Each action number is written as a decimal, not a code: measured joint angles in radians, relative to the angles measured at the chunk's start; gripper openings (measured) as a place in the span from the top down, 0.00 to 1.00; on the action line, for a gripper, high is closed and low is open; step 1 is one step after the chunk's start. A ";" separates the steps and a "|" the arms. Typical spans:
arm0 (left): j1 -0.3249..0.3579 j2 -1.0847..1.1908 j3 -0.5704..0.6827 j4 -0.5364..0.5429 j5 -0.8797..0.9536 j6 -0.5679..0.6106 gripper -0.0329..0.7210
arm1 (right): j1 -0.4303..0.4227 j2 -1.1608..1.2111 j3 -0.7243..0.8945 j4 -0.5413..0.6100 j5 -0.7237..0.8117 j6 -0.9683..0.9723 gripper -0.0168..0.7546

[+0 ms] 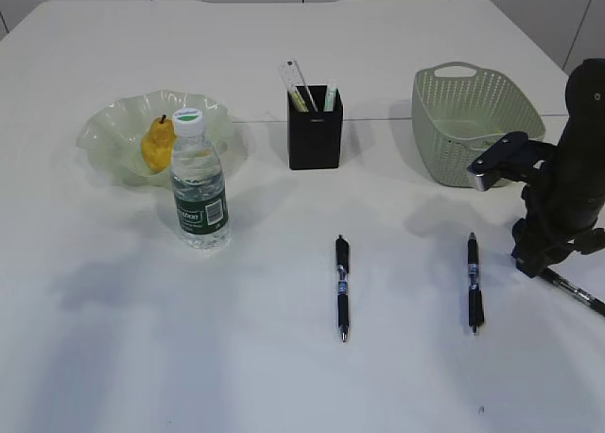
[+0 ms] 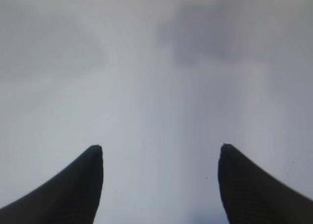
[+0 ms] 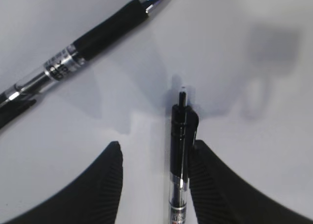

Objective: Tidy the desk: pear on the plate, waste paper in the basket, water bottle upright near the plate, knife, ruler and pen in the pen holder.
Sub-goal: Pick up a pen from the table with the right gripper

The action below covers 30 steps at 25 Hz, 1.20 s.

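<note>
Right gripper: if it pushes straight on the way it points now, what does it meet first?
The right gripper already has a pen lying between its fingers, against one of them. Straight ahead is bare table; the other pen lies off to the side.

right arm [image 1: 567, 182]: matte black, rounded | wrist block: silver-faced | jaws: black, ribbed, curved

The plain white tabletop [image 1: 284, 386] carries a yellow-orange pear [image 1: 157, 147] in a translucent pale-green ruffled glass plate [image 1: 104, 130], a clear plastic bottle [image 1: 199, 189] with dark green label and pale cap, a matte black square pen holder [image 1: 315, 135], a sage-green woven-look basket [image 1: 473, 121], and black-and-clear pens [image 1: 341, 287].
</note>
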 joint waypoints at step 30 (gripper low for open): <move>0.000 0.000 0.000 0.000 -0.033 0.000 0.27 | -0.060 0.058 0.000 0.114 -0.037 -0.113 0.55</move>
